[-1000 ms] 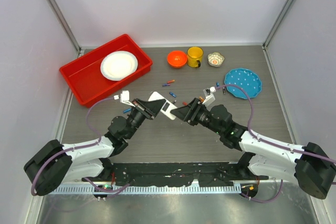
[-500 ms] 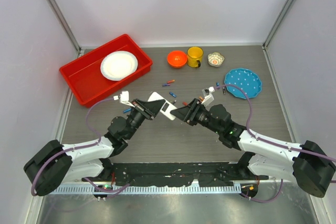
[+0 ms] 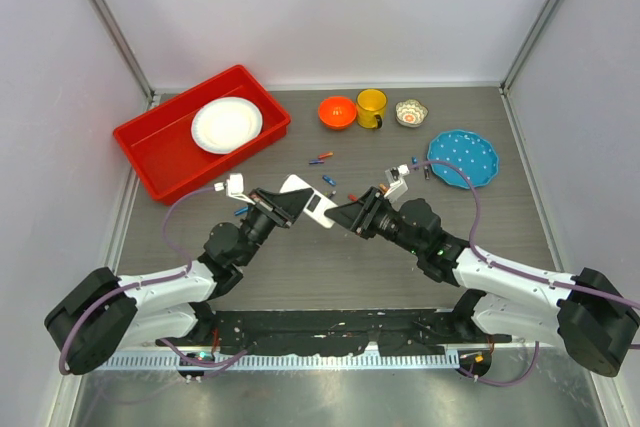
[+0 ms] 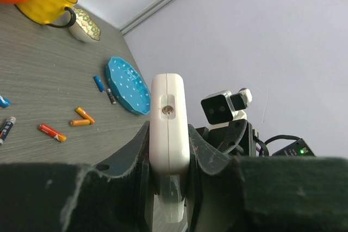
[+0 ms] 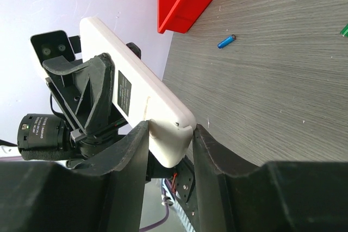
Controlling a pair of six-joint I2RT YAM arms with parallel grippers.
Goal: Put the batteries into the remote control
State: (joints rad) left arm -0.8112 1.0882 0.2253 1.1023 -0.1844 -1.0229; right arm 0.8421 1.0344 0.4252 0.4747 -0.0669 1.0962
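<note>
The white remote control [image 3: 306,199] is held off the table between both grippers at the middle. My left gripper [image 3: 288,205] is shut on its one end; in the left wrist view the remote [image 4: 168,112] stands edge-on between the fingers [image 4: 130,153]. My right gripper [image 3: 347,215] is shut on the other end; in the right wrist view the remote's plain back with a dark label [image 5: 130,88] shows. Several batteries lie loose on the table: behind the remote [image 3: 320,158], a blue one at the left [image 3: 241,211], orange and red ones [image 4: 81,119], and a blue one [image 5: 226,41].
A red bin [image 3: 160,152] with a white plate [image 3: 226,124] stands at the back left. An orange bowl [image 3: 337,111], a yellow mug [image 3: 371,106] and a small patterned bowl [image 3: 410,112] line the back. A blue plate [image 3: 462,157] lies at the right.
</note>
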